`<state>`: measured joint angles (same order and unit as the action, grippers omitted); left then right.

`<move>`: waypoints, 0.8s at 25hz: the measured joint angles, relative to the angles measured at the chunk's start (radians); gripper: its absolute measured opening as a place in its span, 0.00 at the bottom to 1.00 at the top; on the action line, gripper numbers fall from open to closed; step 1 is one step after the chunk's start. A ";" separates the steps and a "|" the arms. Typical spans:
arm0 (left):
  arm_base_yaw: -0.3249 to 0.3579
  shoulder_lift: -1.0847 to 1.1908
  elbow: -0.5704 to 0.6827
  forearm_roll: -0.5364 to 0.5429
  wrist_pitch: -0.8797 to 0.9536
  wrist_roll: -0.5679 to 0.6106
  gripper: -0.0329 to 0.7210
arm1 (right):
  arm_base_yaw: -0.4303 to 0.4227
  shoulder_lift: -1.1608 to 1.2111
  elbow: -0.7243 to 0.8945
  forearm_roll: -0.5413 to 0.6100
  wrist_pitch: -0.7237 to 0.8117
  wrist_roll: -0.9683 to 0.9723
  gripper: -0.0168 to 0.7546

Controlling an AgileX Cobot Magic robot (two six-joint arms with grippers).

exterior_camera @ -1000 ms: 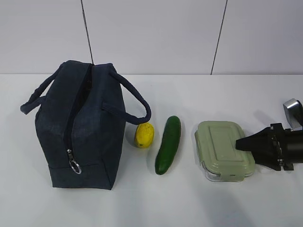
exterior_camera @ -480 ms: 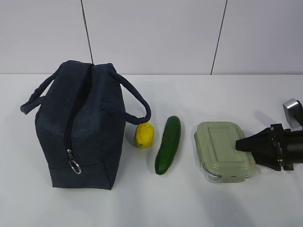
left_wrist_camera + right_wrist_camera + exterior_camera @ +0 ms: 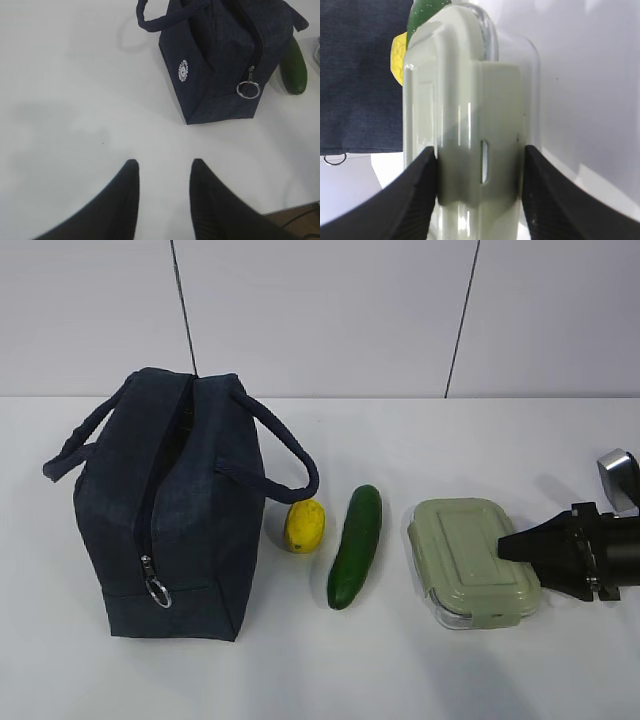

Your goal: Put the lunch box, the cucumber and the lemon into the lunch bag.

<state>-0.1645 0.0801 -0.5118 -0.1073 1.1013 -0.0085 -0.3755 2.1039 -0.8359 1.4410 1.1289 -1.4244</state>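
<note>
The lunch box, clear with a sage-green lid, lies at the right of the white table. My right gripper reaches in from the right, and in the right wrist view it is shut on the box's near end, one finger on each side. The dark green cucumber lies left of the box, and the yellow lemon beside it. Further left stands the navy lunch bag, zipper open along the top. My left gripper hangs open over bare table, well short of the bag.
A metal ring pull hangs at the bag's front end. One loop handle arches over toward the lemon. A grey panelled wall stands behind the table. The table's near edge shows at the lower right of the left wrist view.
The right jaws have closed slightly onto the lunch box, and the box has shifted a little to the left and tilted. The left arm has not moved.
</note>
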 joint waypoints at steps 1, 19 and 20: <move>0.000 0.000 0.000 0.000 0.000 0.000 0.37 | 0.000 0.000 0.000 0.000 0.000 0.000 0.50; 0.000 0.000 0.000 0.000 0.000 0.000 0.37 | 0.000 0.000 0.000 -0.007 0.002 0.015 0.50; 0.000 0.000 0.000 0.000 0.000 0.000 0.37 | 0.000 0.000 0.000 -0.008 0.002 0.019 0.50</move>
<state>-0.1645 0.0801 -0.5118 -0.1073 1.1013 -0.0085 -0.3755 2.1039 -0.8359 1.4332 1.1305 -1.4053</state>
